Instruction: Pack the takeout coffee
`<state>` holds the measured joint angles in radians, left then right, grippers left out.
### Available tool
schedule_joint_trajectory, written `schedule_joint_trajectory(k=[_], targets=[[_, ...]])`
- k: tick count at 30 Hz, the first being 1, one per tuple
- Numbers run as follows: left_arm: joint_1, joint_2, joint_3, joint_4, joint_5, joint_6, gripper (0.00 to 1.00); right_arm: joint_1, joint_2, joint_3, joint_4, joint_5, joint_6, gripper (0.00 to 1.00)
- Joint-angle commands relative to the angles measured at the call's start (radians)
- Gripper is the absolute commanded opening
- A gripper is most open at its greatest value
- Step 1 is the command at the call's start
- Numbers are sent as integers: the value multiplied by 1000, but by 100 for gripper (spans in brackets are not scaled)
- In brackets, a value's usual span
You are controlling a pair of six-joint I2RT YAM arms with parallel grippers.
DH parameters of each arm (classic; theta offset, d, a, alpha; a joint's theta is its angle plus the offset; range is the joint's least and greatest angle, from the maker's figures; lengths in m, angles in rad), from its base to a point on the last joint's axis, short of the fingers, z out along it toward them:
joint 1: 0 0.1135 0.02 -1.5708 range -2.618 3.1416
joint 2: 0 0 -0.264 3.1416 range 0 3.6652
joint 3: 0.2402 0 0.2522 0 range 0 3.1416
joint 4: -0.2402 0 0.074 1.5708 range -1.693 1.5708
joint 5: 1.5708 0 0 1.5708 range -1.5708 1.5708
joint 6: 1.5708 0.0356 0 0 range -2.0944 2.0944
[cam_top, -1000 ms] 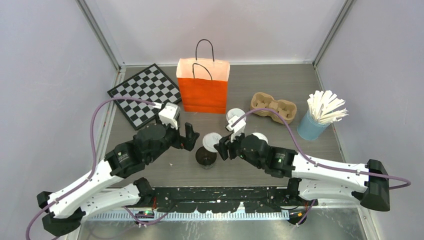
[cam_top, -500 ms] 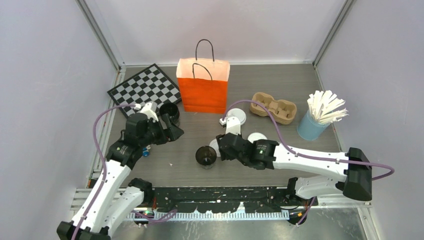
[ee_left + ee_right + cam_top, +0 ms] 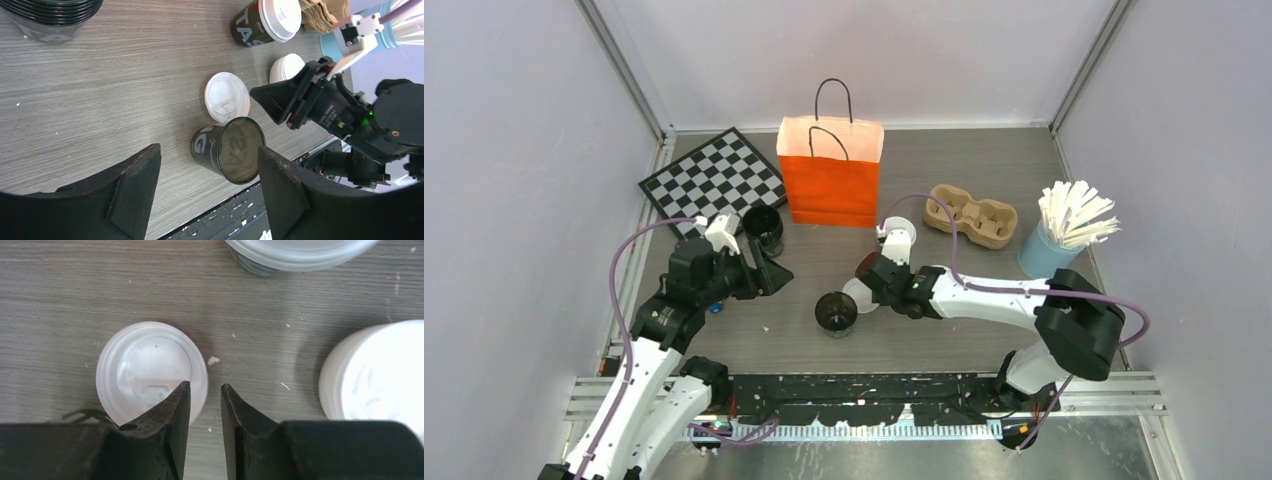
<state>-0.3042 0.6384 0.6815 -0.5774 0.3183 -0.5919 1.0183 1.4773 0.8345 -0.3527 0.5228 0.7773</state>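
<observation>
Op: Right arm's elbow has swung in toward the middle since the last entry; left arm has backed off from the lidless black cup (image 3: 228,148) to the near corner of the chessboard (image 3: 712,180)
Rec: Noted. Grippers?
Op: Right gripper (image 3: 205,386): jaws nearly together with a narrow slot left, nothing in it, bare table (image 3: 75,290) seen through. One fingertip (image 3: 180,395) overlaps the near edge of a loose white lid (image 3: 145,365); contact not discernible. Left gripper (image 3: 209,152): jaws wide apart, holding nothing
Rec: Where is the takeout coffee (image 3: 267,20)?
Op: Upright on the table, sip lid on, just beyond the right gripper, between the orange bag (image 3: 831,180) and the cardboard cup carrier (image 3: 971,214). Outside the bag. A stack of white lids stands beside the right gripper
</observation>
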Motion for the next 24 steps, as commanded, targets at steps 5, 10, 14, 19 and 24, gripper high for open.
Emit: schedule_joint_trajectory(k=[5,10,14,19,24], targets=[[6,-26,16,-2,56,23,71,-22,90,-1,180,91,80,32],[7,-18,16,-3,73,18,71,-24,155,16,174,101,81,30],[6,-9,18,-9,86,22,71,-23,184,33,146,118,82,28],[6,-10,20,-12,87,27,70,-24,165,25,160,120,48,9],[7,3,44,-14,103,29,69,-23,64,34,137,141,-31,0]])
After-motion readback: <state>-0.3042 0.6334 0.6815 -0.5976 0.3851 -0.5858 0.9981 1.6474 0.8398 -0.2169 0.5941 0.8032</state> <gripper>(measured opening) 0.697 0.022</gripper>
